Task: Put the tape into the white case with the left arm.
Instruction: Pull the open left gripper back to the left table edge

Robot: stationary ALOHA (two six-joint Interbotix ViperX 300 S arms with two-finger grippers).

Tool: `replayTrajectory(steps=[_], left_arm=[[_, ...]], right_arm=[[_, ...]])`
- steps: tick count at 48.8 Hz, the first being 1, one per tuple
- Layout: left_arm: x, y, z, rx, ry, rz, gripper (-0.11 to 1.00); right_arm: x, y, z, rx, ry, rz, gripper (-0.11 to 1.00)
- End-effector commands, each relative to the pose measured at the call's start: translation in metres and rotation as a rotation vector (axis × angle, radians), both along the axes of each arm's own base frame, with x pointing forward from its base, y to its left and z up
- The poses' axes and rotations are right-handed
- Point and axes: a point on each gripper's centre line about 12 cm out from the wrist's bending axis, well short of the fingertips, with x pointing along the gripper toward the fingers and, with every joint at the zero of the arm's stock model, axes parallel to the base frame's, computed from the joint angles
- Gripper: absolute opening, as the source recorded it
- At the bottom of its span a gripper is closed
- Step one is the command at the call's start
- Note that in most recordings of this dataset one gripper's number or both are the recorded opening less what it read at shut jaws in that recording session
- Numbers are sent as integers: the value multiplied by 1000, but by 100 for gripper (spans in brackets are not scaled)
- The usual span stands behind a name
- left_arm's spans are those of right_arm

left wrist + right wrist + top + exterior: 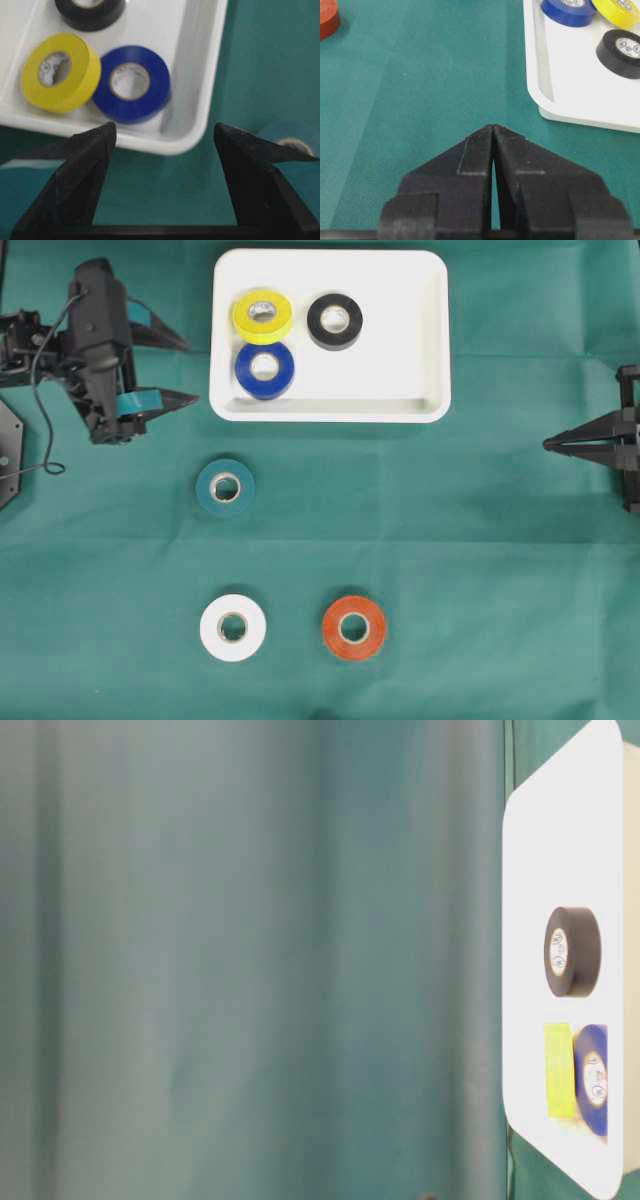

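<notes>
Left gripper [178, 367] fingers spread, empty, beside the white case [430, 340]. Right gripper [548, 444] fingers pressed together. Teal tape roll [225, 487] lies flat on the desk, just below the case. Probably light, rigid, smooth-sided; pinch across its outer rim.

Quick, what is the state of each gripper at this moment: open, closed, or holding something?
Left gripper: open, holding nothing.
Right gripper: closed, holding nothing.
</notes>
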Motion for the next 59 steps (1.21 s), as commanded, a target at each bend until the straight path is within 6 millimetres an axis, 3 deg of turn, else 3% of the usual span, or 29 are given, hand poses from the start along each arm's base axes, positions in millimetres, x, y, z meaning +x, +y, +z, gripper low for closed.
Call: replayTrajectory(steps=[1,22,43,59], left_arm=[[-4,-2,7,6,-38,-3,78],[-17,-7,-2,7,-36,-11,77],[-13,-42,-3,3,-29,-159,77],[-27,-67,-1,-1,-19,-262,77]], right_arm=[[2,0,5,2,-15,-1,-9],[2,0,5,2,-15,-1,-9],[2,0,4,2,-14,-1,-9],[2,0,5,2,-15,-1,-9]])
